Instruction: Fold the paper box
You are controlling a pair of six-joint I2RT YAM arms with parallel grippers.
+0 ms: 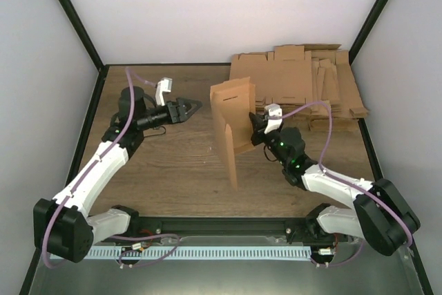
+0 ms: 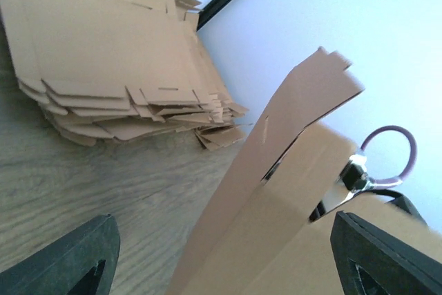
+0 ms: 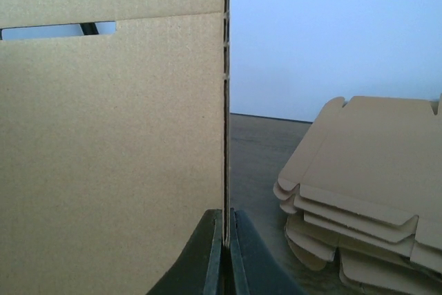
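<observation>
The paper box (image 1: 231, 121) is a brown cardboard sheet held upright on edge in the middle of the table, partly folded, with a slit near its top. My right gripper (image 1: 256, 128) is shut on its right edge; in the right wrist view the cardboard edge (image 3: 226, 136) runs straight down between the two pressed fingers (image 3: 210, 253). My left gripper (image 1: 192, 107) hovers to the left of the sheet, apart from it, jaws wide open with nothing between them. From the left wrist view the tilted paper box (image 2: 276, 205) fills the lower middle between the dark fingertips (image 2: 76, 257).
A pile of flat cardboard blanks (image 1: 311, 81) lies at the back right against the wall, also seen as the pile of blanks (image 2: 117, 67) and the pile of blanks (image 3: 366, 191). The black frame posts (image 1: 72, 25) and white walls enclose the wooden table (image 1: 166, 170).
</observation>
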